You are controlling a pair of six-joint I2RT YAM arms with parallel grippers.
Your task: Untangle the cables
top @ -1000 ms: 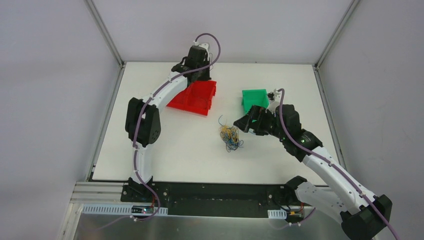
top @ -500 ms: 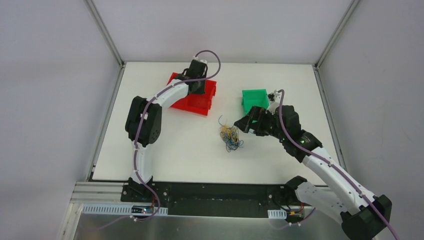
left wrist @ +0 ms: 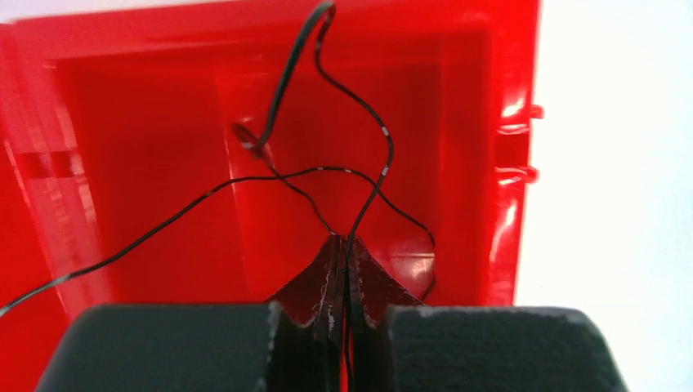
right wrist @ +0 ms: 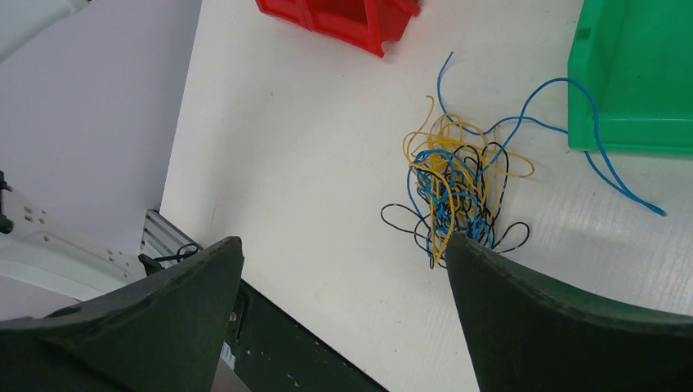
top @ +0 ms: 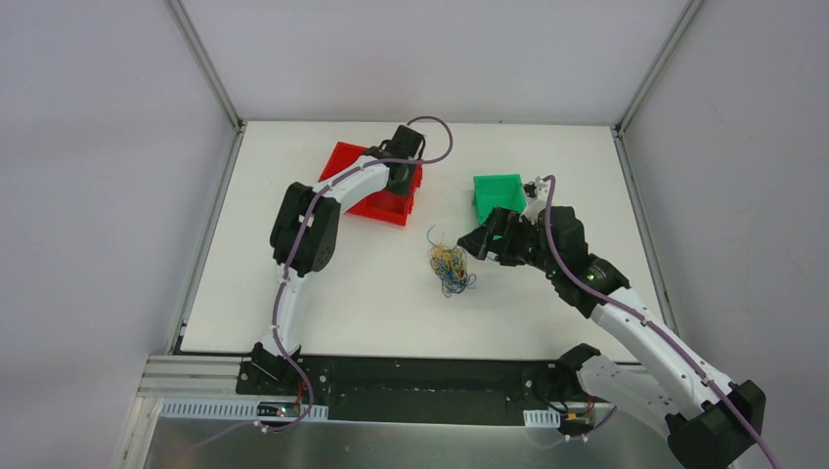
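Observation:
The cables [top: 450,266] are a small tangle of yellow, blue and dark thin wires on the white table, also in the right wrist view [right wrist: 453,188]. One blue strand [right wrist: 605,155] trails onto the green bin's edge. My right gripper [top: 476,241] is open and empty, hovering just right of the tangle; the tangle lies by its right fingertip [right wrist: 341,241]. My left gripper [top: 403,168] is over the red bin [top: 386,203]. In the left wrist view its jaws [left wrist: 343,243] are shut on a dark wire [left wrist: 284,82] that loops over the bin's inside [left wrist: 147,163].
The green bin [top: 497,193] stands right of the red one, close behind my right gripper; it shows in the right wrist view [right wrist: 637,73], as does the red bin [right wrist: 343,16]. The table's near edge has a black rail [top: 420,376].
My left arm has swung right and nearer, from behind the red bin to over its right part. The right arm and the tangle have not moved.

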